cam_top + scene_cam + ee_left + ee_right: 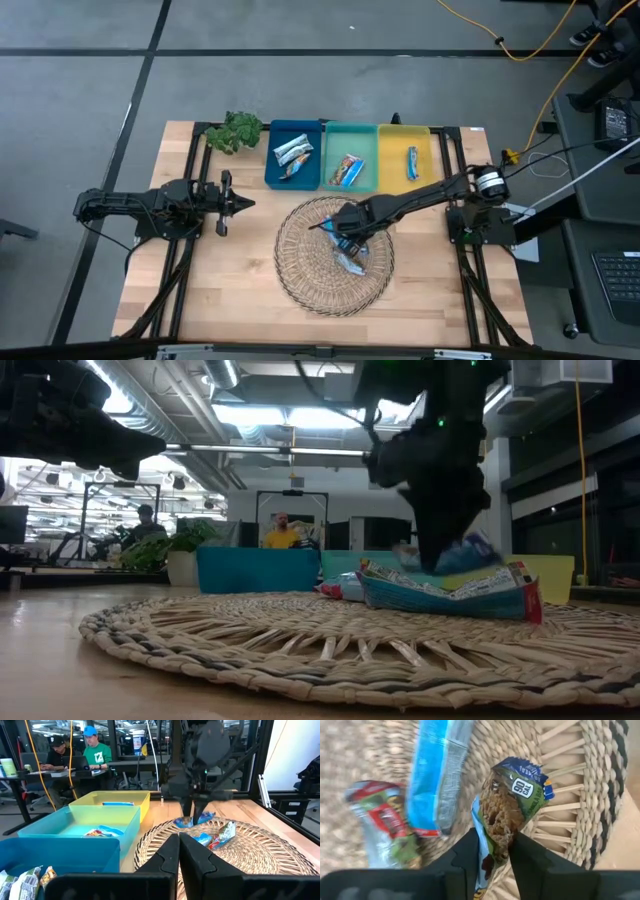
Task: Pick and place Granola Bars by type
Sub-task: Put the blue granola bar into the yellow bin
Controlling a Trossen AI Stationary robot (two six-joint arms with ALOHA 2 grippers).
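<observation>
Gripping a brown-and-blue granola bar (507,815) in closed jaws of right gripper (349,226) over woven mat (300,270) at bench centre; pick step judged in hand. Next: lift clear, carry to matching bin among blue bin (272,160), teal bin (365,140), yellow bin (392,160) along far edge. Left gripper (246,204) shut, empty, parked near left edge. Wooden bench (230,300); plant (236,131) at far-left corner; seated people beyond.

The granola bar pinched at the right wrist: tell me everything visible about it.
The granola bar has a shiny blue wrapper printed with a brown granola picture and a small white calorie badge near one crimped end. The right gripper has its jaws closed on its lower part. It hangs above the woven mat, beside a plain blue bar and a red-and-silver bar.
</observation>
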